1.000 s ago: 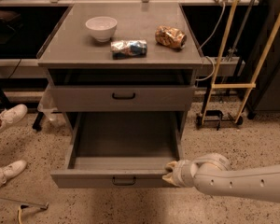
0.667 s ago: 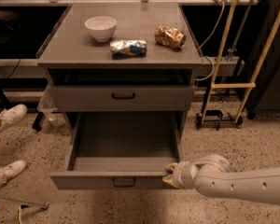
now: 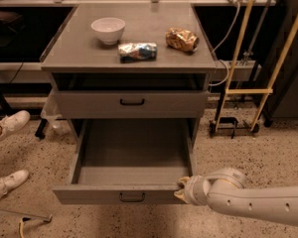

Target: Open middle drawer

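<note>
Gripper (image 3: 184, 190): at the right front corner of the middle drawer (image 3: 131, 162), grip state impossible to tell. Drawer: pulled well out of the cabinet (image 3: 154, 29), front facing away from it, long axis side to side. Could rack and jam if dragged from that corner, off the central handle (image 3: 132, 197).

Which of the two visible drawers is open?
The lower one, the middle drawer, pulled out, its inside showing; the gripper is at its front right corner. The upper drawer is shut.

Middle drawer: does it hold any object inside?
No, the middle drawer stands pulled out, bare grey inside, with the gripper at its front right corner.
</note>
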Motion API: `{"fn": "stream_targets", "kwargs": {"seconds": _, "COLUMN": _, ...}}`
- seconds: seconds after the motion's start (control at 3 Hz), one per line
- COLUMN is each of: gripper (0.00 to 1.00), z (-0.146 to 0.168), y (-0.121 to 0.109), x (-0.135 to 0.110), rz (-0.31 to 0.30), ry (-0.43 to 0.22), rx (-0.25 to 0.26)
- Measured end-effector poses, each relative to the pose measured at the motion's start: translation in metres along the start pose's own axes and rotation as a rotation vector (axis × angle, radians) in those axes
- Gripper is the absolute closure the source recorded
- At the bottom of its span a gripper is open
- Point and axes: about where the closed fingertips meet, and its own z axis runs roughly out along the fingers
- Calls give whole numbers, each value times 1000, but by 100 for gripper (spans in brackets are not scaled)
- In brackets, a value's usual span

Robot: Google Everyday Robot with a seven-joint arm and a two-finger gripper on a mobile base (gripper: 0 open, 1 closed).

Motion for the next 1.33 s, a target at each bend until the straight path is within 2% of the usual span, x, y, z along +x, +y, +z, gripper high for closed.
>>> {"fn": "stream_targets", "kwargs": {"seconds": 0.33, "gripper": 100, "z": -1, "y": 0, "x": -1, "rz": 0, "ry": 0, "rx": 0}}
{"fn": "stream_targets", "kwargs": {"seconds": 0.67, "gripper": 81, "z": -1, "y": 0, "x": -1, "rz": 0, "ry": 0, "rx": 0}}
{"fn": "stream_targets", "kwargs": {"seconds": 1.33, "gripper": 35, "z": -1, "y": 0, "x": -1, "rz": 0, "ry": 0, "rx": 0}}
